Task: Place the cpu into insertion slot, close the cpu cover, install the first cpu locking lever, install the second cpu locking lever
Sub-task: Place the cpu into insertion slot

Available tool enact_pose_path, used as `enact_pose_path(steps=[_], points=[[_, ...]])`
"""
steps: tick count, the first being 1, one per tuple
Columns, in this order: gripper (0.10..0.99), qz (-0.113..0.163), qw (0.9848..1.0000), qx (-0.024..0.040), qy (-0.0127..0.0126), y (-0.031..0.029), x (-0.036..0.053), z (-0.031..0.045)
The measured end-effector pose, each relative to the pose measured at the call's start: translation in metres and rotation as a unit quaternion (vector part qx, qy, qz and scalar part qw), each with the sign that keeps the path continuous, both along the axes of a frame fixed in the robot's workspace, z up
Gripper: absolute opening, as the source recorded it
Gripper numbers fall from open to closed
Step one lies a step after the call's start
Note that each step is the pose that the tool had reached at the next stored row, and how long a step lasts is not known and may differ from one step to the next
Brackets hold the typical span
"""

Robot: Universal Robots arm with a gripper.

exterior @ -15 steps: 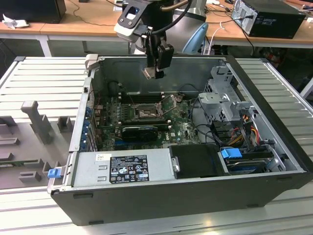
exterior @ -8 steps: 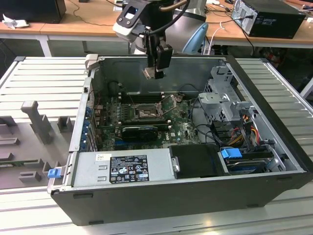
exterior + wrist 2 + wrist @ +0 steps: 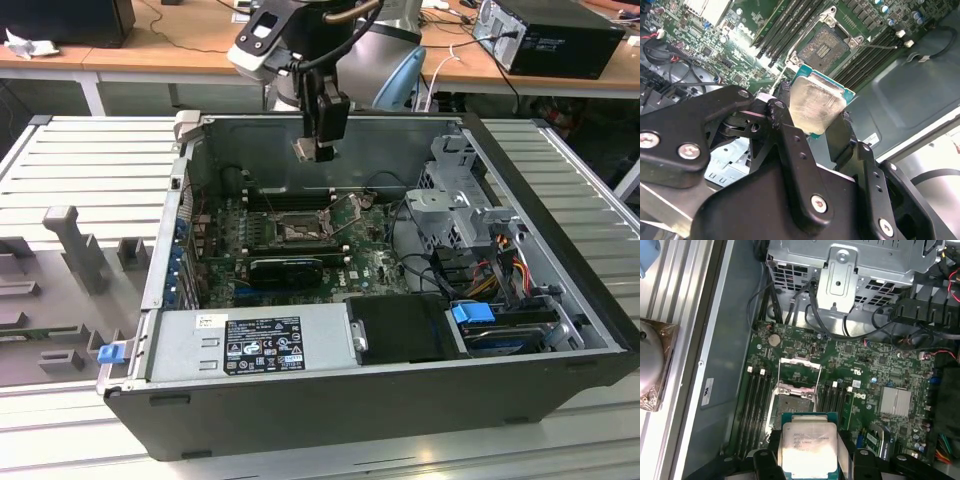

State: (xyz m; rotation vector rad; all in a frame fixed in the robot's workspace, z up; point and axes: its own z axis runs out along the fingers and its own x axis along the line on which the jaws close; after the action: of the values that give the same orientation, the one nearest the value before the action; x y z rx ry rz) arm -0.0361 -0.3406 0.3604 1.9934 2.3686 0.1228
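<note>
Pincer (image 3: 812,114): clamped on the cpu's opposite edges.
Cpu (image 3: 807,445): square, pale face toward the wrist, above the slot (image 3: 791,405).
Cover (image 3: 799,369): standing open.

Even, diffuse overhead light fills the exterior view, and the inside of the computer case (image 3: 330,410) sits dimmer under its walls, with soft shadows. In the second wrist view the cpu (image 3: 816,102) carries a pale glare, while the gripper (image 3: 815,116) reads near-black and slightly soft up close. In the first wrist view the metal drive cage (image 3: 850,270) gleams brightly.
</note>
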Motion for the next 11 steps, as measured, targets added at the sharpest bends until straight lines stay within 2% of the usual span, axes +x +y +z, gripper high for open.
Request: enact_pose_path(steps=[11], points=[[0.529,-0.04,0.9992,-0.0003,0.0,0.0,0.0,-0.0002]])
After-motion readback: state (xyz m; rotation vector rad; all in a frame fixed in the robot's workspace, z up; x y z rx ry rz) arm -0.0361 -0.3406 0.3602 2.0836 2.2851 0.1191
